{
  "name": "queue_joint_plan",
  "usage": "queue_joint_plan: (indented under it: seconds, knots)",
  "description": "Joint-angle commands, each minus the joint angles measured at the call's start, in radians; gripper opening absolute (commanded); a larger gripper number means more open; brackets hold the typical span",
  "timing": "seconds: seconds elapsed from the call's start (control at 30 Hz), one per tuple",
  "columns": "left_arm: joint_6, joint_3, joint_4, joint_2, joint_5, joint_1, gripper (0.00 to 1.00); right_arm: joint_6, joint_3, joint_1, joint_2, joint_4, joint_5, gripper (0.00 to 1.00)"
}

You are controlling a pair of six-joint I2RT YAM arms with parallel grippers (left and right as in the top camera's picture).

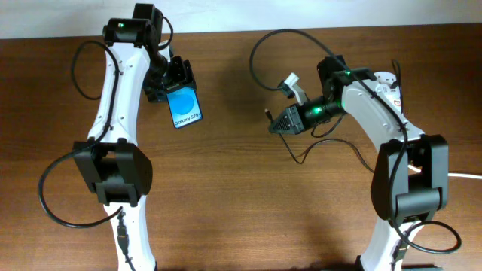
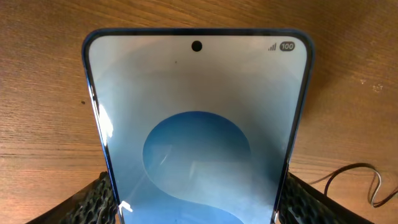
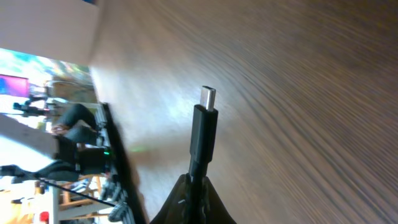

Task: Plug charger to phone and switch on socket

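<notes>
The phone, blue screen with "Galaxy" text, is held above the table in my left gripper, which is shut on its far end. In the left wrist view the phone fills the frame, clamped at both long edges by my left gripper. My right gripper is shut on the charger, whose plug tip points mostly away from me and slightly left, about a hand's width from the phone. In the right wrist view the black plug sticks out of my right gripper. The white socket lies mostly hidden under the right arm.
The charger's thin black cable trails in a loop on the wooden table under the right arm, and a bit of it shows in the left wrist view. A thick white cord runs off the right edge.
</notes>
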Motion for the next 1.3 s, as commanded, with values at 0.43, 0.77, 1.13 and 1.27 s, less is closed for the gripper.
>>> queue_joint_plan:
  seconds: [0.43,0.77,1.13,1.27]
  knots:
    - [0.023,0.023,-0.002,-0.011,0.005,0.006,0.00,0.360,-0.008,0.095,0.173,0.169,0.373,0.24]
    - [0.065,0.023,0.073,-0.011,0.246,0.018,0.00,0.041,-0.007,0.097,-0.100,-0.066,-0.082,0.04]
    - [-0.170,0.023,0.135,-0.011,0.380,0.035,0.00,0.545,-0.264,0.344,-0.519,0.306,0.317,0.04]
    - [-0.173,0.023,0.106,-0.011,0.379,-0.034,0.00,0.647,-0.264,0.417,-0.468,0.387,0.435,0.04]
